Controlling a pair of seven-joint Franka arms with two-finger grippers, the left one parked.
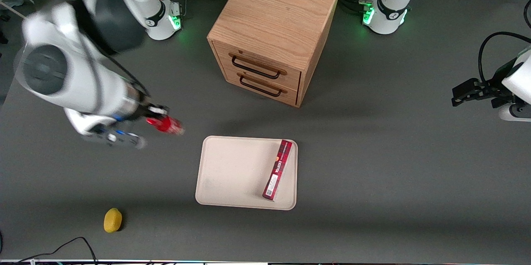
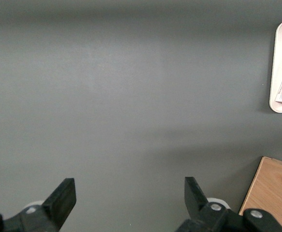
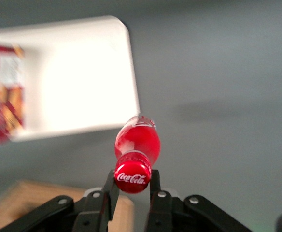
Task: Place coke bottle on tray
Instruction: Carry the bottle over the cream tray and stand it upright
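Note:
My right gripper point(image 1: 159, 120) is shut on the coke bottle point(image 1: 167, 125), a small glossy red bottle with a red cap, and holds it in the air above the grey table, toward the working arm's end from the tray. In the right wrist view the fingers point(image 3: 111, 186) clamp the neck just under the cap of the coke bottle point(image 3: 136, 145), its base pointing away from the camera. The cream-beige tray point(image 1: 232, 173) lies flat on the table in front of the cabinet, nearer the front camera; it also shows in the right wrist view point(image 3: 83, 82).
A long dark-red box point(image 1: 278, 169) lies on the tray along its edge toward the parked arm's end. An oak two-drawer cabinet point(image 1: 274, 28) stands farther from the front camera than the tray. A small yellow lemon-like object point(image 1: 112, 220) lies on the table near the front edge.

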